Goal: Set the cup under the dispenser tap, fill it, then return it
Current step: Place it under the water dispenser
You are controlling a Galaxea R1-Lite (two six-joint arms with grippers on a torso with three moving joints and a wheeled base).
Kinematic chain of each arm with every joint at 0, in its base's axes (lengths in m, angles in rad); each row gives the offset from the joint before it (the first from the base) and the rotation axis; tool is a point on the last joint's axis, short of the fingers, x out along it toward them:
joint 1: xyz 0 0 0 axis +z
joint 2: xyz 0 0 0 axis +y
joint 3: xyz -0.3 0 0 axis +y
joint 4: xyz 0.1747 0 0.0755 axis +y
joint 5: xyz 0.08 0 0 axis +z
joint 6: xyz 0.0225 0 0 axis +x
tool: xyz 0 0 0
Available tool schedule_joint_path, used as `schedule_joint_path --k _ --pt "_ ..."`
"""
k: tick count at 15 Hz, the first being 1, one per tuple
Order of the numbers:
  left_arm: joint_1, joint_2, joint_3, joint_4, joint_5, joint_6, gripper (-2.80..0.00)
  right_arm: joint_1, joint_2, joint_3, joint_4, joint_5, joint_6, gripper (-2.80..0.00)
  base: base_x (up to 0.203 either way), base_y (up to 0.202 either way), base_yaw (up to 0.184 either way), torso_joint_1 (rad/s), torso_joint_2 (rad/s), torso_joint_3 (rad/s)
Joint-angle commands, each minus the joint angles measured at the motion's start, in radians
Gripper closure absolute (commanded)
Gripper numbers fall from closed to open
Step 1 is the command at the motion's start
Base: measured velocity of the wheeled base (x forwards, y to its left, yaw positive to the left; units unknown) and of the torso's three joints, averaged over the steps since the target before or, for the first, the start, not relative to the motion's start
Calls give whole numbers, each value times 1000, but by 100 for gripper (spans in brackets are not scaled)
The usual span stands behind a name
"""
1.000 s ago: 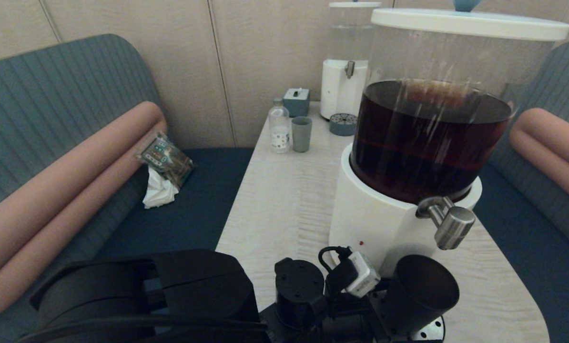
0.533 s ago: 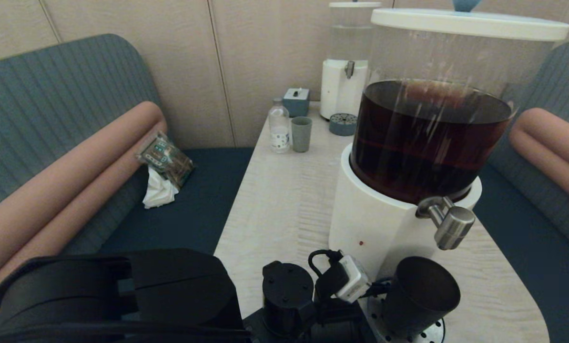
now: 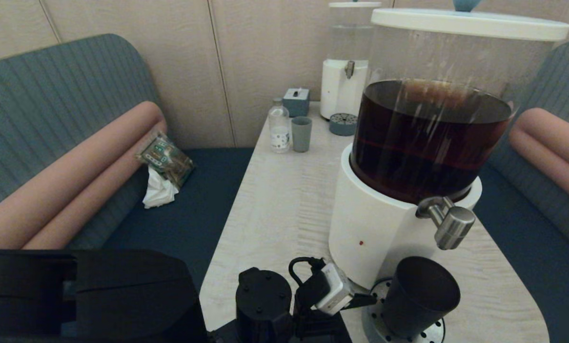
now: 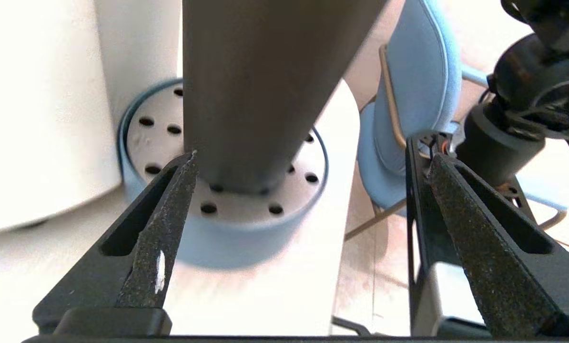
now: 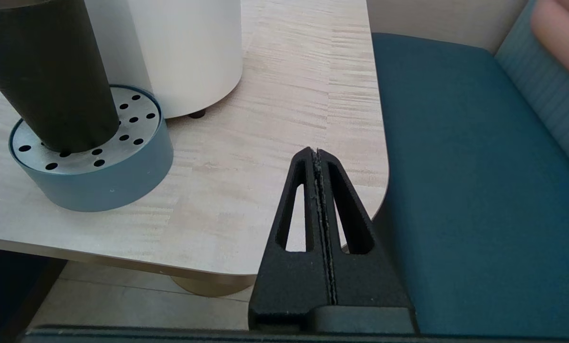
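Note:
The matte black cup (image 3: 420, 295) stands upright on the round perforated drip tray (image 3: 431, 330), just below the brushed-steel dispenser tap (image 3: 450, 226) of the big white-based dispenser (image 3: 375, 224) holding dark brown liquid. My left gripper (image 4: 311, 156) is open. Its fingers (image 4: 170, 205) sit low and wide on either side of the cup's (image 4: 256, 85) base, a little back from it, gripping nothing. In the head view the left wrist (image 3: 265, 305) lies left of the cup. My right gripper (image 5: 317, 152) is shut and empty, parked over the table's near right corner, away from the cup (image 5: 46, 71).
At the table's far end stand a grey-green tumbler (image 3: 301, 134), a small bottle (image 3: 279, 126), a grey box (image 3: 296, 101) and a clear-liquid dispenser (image 3: 346, 71) with its own tray (image 3: 343, 124). Blue benches flank the table; a packet (image 3: 165, 159) and tissue (image 3: 158, 190) lie on the left one.
My left arm has drawn back to the left, away from the cup. The cup stays standing on the drip tray, and more of the tray shows.

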Motion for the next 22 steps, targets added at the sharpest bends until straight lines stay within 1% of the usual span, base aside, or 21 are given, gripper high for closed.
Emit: schedule_joint_path --k 1,6,8,14,17,18,22 --pt "1 -40 26 -8 6 1 -280 -1 -3 6 -1 1 -1 0 0 0 0 0 0 0" --pt "-1 -70 50 -8 14 6 -280 -1 -3 7 -1 1 -1 0 0 0 0 0 0 0" --pt "-1 -76 50 -8 28 4 -280 1 -3 8 -1 -1 -1 0 0 0 0 0 0 0" --pt "-1 -73 50 -8 28 6 -280 -1 -3 8 -1 -1 -1 0 0 0 0 0 0 0" --pt "-1 -75 65 -8 52 10 -280 0 -3 7 -1 -1 0 0 0 0 0 0 0 0" --pt "-1 -75 60 -8 54 10 0 -1 -3 8 -1 -1 1 0 0 0 0 0 0 0" --pt "-1 -67 50 -8 54 9 0 -1 -3 8 -1 -1 0 0 0 0 0 0 0 0"
